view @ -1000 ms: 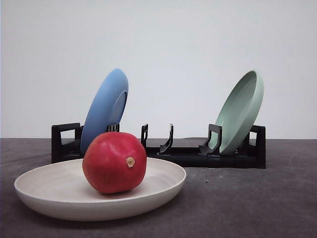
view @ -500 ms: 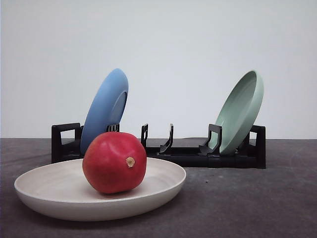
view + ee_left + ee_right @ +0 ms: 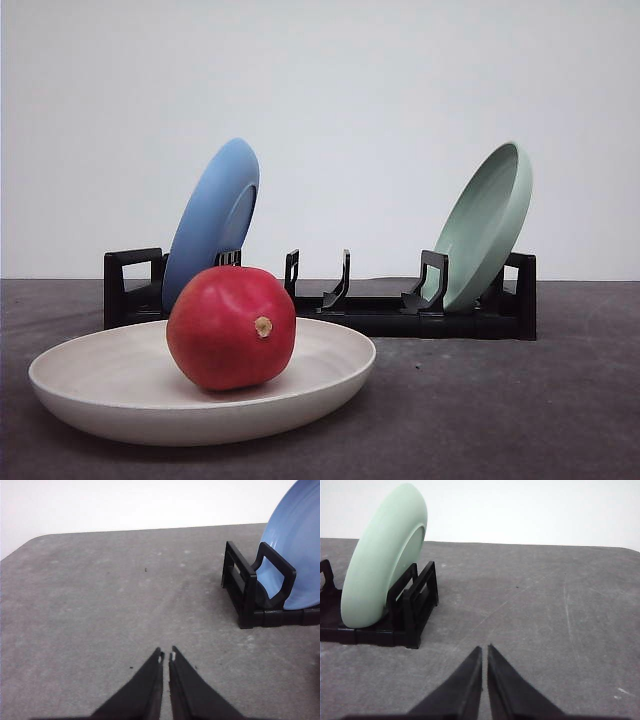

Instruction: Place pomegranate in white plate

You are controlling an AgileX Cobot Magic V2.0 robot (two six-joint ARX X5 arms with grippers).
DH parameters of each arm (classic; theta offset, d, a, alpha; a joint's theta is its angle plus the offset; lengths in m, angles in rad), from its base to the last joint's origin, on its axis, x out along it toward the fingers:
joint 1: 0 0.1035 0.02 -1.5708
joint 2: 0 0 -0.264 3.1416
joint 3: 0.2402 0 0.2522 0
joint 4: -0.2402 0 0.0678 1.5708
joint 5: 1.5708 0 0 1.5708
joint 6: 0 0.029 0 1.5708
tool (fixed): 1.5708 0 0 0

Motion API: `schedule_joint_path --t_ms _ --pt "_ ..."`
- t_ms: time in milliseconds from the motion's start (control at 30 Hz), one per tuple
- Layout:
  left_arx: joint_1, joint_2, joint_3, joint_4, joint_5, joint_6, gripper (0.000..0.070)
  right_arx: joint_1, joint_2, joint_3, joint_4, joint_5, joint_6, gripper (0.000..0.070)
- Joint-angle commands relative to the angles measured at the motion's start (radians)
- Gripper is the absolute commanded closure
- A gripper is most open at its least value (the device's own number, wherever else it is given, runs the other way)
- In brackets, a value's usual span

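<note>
We are leaving the glossy red pomegranate (image 3: pixel 231 327) resting in the shallow white plate (image 3: pixel 90 380); left gripper (image 3: pixel 166 656) and right gripper (image 3: pixel 484 649) fingers are pressing together, empty, clear of the fruit.

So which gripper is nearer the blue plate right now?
Left. The left gripper, shut, hovers over bare table with the blue plate and its black rack close ahead. The right gripper, also shut, sits by the green plate instead.

Dark grey table (image 3: pixel 500 420) bearing two items: white plate (image 3: pixel 90 385) sitting at near left, and black dish rack (image 3: pixel 380 318) standing farther back, spanning left to right behind the plate
</note>
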Motion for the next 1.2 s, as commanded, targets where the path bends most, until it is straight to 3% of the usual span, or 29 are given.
schedule_joint_path --t_ms 0,1167 --pt "0.0 -0.002 -0.011 -0.001 0.001 0.014 0.07 0.0 0.0 -0.004 0.011 0.0 0.011 0.0687" --pt "0.0 -0.002 -0.011 -0.001 0.001 0.014 0.07 0.0 0.0 -0.004 0.011 0.0 0.011 0.0687"
